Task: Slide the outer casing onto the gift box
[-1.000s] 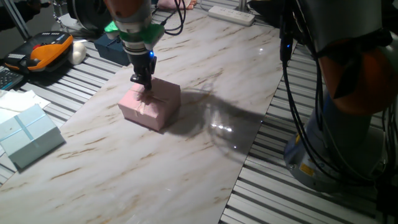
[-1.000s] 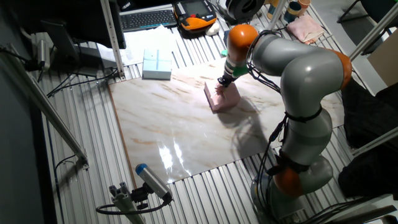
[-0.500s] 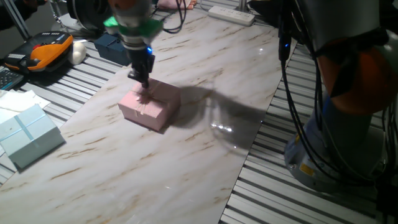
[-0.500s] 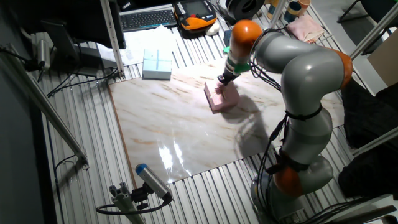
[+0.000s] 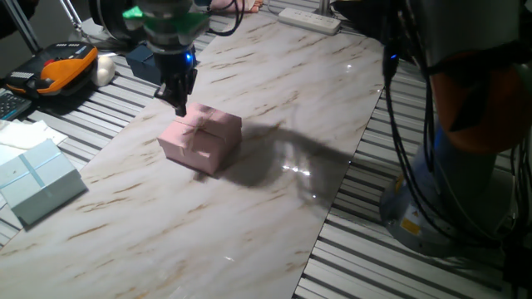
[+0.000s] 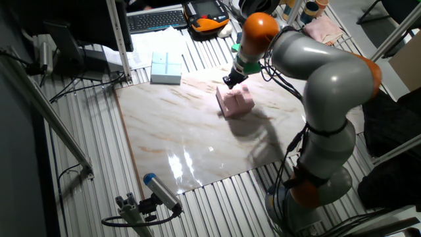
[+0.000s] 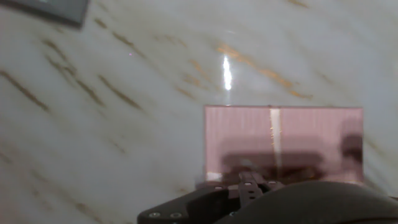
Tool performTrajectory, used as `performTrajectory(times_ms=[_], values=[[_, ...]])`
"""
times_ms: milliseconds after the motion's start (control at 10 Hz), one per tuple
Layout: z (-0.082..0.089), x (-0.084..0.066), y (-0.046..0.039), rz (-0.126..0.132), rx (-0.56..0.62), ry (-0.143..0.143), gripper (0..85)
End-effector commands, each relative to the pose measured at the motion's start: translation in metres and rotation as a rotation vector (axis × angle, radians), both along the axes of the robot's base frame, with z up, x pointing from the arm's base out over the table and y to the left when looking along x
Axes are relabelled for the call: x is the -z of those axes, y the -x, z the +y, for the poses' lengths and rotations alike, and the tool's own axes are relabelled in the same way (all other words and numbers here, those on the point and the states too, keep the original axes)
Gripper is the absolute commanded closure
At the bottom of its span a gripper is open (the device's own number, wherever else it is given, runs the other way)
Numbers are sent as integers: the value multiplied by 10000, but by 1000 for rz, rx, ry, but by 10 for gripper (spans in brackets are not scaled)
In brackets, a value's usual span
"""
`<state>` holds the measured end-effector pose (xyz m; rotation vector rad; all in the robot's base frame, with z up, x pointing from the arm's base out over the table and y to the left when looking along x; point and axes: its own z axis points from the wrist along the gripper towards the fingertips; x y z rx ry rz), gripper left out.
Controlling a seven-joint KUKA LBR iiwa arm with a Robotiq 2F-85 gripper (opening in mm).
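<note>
The outer casing (image 5: 200, 139) is a pale pink square cover with a ribbon cross and a small bow on top. It stands flat on the marble board and also shows in the other fixed view (image 6: 235, 102). The hand view shows one pink side with a ribbon stripe (image 7: 283, 142). The gift box is hidden; no darker rim shows below the cover. My gripper (image 5: 179, 105) hangs just above the cover's far left edge, apart from it, fingers together and empty. It also shows in the other fixed view (image 6: 230, 80).
A pale blue-green ribboned box (image 5: 37, 178) lies off the board to the left, also in the other fixed view (image 6: 166, 67). A navy box (image 5: 150, 65) and an orange device (image 5: 66, 66) sit behind the gripper. The board's right edge drops to slatted table (image 5: 399, 257).
My gripper has lifted off the bow and moved left and back, away from the cover's top. The pink cover has stayed in place.
</note>
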<state>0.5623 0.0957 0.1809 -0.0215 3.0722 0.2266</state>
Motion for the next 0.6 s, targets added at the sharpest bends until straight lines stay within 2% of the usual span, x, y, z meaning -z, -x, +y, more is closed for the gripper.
performTrajectory(times_ms=[0,100,200,500], values=[[72,-410,31,-13,7,13,850],[169,-488,62,-33,-7,51,850],[235,-513,71,-36,-20,62,850],[377,-503,116,-18,-16,39,850]])
